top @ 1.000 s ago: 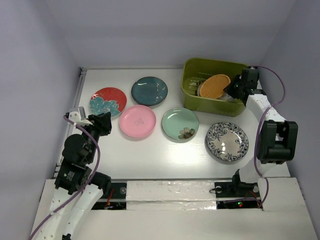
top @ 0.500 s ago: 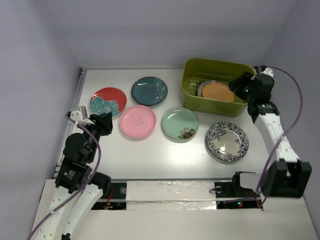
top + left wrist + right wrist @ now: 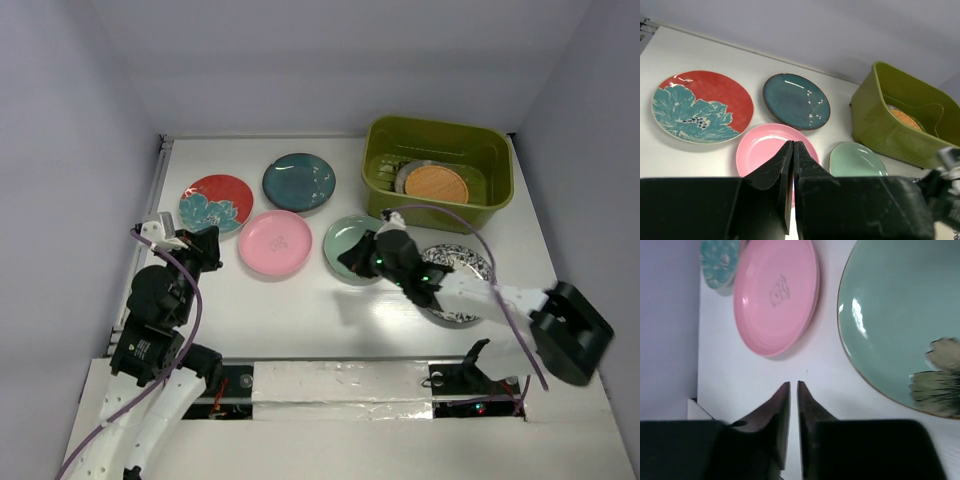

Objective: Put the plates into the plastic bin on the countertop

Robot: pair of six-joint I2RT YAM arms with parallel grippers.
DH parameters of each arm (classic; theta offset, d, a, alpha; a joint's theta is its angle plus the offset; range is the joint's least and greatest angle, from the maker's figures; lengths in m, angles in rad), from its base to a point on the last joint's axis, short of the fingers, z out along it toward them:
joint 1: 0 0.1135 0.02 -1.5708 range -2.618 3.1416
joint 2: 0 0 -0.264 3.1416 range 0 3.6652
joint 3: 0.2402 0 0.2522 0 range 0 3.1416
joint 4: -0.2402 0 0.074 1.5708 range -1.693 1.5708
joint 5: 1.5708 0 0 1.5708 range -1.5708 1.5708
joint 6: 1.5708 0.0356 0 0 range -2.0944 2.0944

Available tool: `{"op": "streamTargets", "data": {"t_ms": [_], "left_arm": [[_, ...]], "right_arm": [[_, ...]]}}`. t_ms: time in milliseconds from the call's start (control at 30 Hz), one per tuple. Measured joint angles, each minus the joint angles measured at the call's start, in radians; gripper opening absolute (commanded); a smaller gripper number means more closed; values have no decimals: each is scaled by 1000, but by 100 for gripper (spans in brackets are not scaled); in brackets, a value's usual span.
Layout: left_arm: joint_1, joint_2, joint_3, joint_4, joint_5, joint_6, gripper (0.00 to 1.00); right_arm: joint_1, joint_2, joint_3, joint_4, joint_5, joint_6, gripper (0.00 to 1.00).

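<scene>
In the green bin (image 3: 440,135) at the back right you've got the orange plate (image 3: 436,184) lying on what looks like the grey one (image 3: 408,175), which is mostly covered. Out on the countertop (image 3: 300,310) are the red plate (image 3: 216,202), teal plate (image 3: 298,181), pink plate (image 3: 275,242), mint plate (image 3: 350,240) and blue-patterned plate (image 3: 468,262). Your right gripper (image 3: 793,384) hangs over the left part of the mint plate, pinched to a thin slit with nothing in it, and your left gripper (image 3: 792,144) has its tips touching, empty too.
</scene>
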Motion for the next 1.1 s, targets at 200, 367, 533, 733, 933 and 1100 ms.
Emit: {"op": "streamTargets", "data": {"t_ms": [200,367,533,733,933,1100], "left_arm": [[0,3,0,-2,-18,0,3],[0,30,1,-11,-16,0,7],[0,18,1,-17,-16,0,8],[0,1,1,-16,-14,0,11],[14,2,1,-12,-11,-3,24],[26,2,1,-8,-4,-21,42]], "right_arm": [[150,369,237,-12,161,123,62],[166,535,360,-8,216,192,61],[164,656,423,-26,233,229,41],[165,683,420,-2,262,288,0],[186,521,244,-15,316,293,0],[175,205,166,-95,396,206,0]]}}
